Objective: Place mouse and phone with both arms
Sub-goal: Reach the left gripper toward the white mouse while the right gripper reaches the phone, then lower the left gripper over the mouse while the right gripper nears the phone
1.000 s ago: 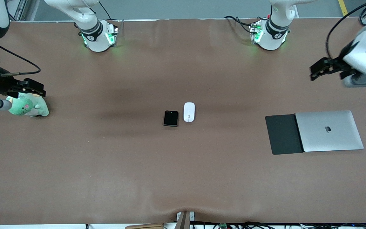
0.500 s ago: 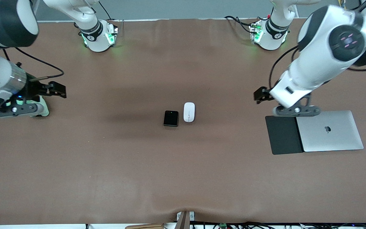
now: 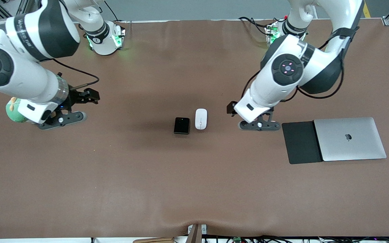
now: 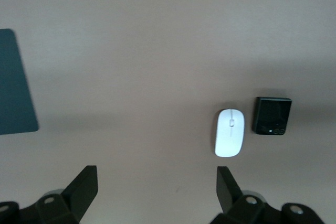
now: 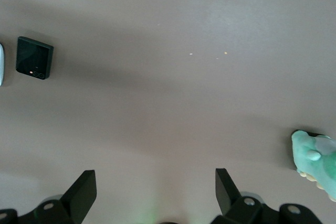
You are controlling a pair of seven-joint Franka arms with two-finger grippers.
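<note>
Front view: step in hand judged to be the approach, nothing grasped. The mouse and the phone lie side by side at mid-table, the mouse toward the left arm's end. The left gripper hangs between mouse and mouse pad; the right gripper hangs near a green plush toy.

Left wrist view: jaws apart, empty; the mouse lies ahead, off their centreline. Next move calls for centring, then descent.

Right wrist view: jaws apart, empty; the phone lies well apart from them.
</note>
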